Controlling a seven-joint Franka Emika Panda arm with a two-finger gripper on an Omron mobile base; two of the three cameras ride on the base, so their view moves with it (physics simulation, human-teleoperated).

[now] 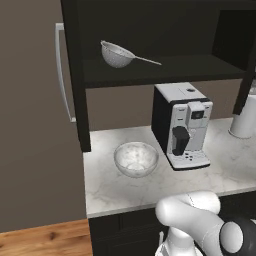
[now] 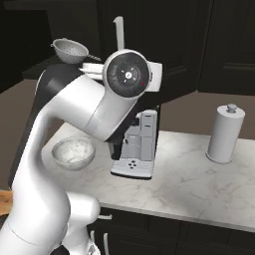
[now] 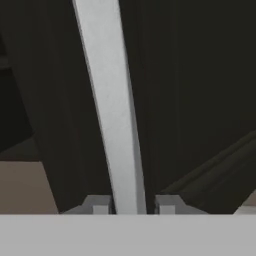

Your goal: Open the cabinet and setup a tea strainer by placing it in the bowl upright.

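The cabinet stands open, so door-opening looks nearly done. The strainer sits on its shelf, at twelve o'clock above the bowl. The claw narrowly straddles the handle; next, let go and reach left.

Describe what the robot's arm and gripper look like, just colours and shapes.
The arm is glossy white, made of thick rounded segments with dark, nearly black joints. One joint carries a round dark cap with a small red dot. The gripper has two small, squarish grey finger tips. No cables are visible.
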